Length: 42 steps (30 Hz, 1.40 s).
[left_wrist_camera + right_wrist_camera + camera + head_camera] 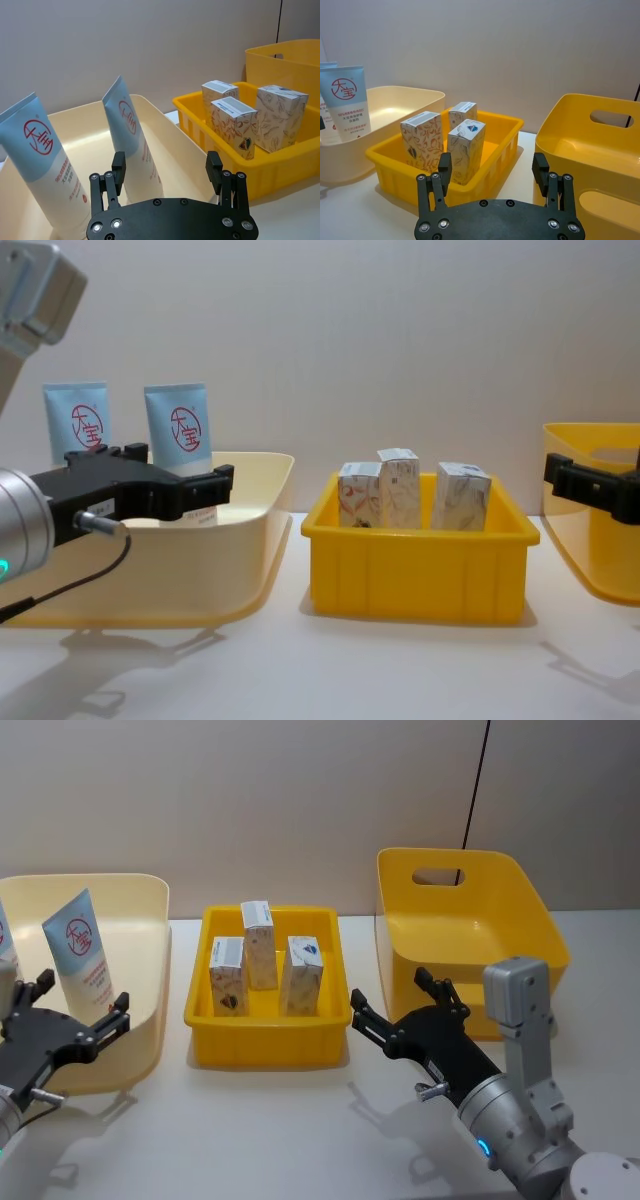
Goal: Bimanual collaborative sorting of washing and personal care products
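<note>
I read a white table [285, 1135] carrying three bins in one row: cream bin [152, 982] at left, shallow yellow tray [266, 1042] centre, taller yellow handled bin [470, 925] at right, none touching.

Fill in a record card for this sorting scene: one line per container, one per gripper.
Cream bin: two light-blue tubes, leaning
Yellow tray: three cartons, upright
Handled yellow bin: on the robot's right
Left gripper: open, by the cream bin
Right gripper: open, between tray and handled bin
</note>
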Available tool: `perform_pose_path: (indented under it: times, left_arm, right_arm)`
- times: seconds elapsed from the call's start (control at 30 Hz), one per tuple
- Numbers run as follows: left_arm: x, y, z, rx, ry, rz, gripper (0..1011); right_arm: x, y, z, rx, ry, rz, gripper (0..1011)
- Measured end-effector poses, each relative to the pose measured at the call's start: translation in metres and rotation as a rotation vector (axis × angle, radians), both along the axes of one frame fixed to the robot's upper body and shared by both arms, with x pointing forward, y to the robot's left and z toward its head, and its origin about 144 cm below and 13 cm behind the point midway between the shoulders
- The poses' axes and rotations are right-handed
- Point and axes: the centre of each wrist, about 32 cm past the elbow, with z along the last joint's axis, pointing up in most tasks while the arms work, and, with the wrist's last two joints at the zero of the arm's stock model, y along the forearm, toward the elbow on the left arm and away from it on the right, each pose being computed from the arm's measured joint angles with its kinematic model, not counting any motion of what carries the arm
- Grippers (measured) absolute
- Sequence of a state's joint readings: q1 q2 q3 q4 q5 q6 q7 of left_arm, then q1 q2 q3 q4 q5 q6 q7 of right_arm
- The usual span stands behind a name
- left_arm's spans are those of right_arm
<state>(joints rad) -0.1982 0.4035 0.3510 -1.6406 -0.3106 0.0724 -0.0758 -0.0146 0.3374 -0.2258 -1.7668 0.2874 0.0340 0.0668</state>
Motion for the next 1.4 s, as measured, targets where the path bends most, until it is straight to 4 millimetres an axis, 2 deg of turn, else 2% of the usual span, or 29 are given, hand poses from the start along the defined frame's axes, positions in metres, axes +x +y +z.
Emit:
perform_pose_path:
  times: [0.33, 0.83, 1.4]
  left_arm:
    - [0.003, 0.008, 0.001, -0.074, 0.041, 0.023, 1000]
    - [0.023, 0.017, 0.003, -0.147, 0.074, 0.024, 1000]
    - [0.055, 0.010, 0.002, -0.185, 0.095, -0.018, 1000]
  right_arm:
    - [0.000, 0.000, 0.000, 0.000, 0.000, 0.000, 1001]
    - [0.000, 0.000, 0.000, 0.000, 0.000, 0.000, 1001]
    - [0.000, 0.000, 0.000, 0.000, 0.000, 0.000, 1001]
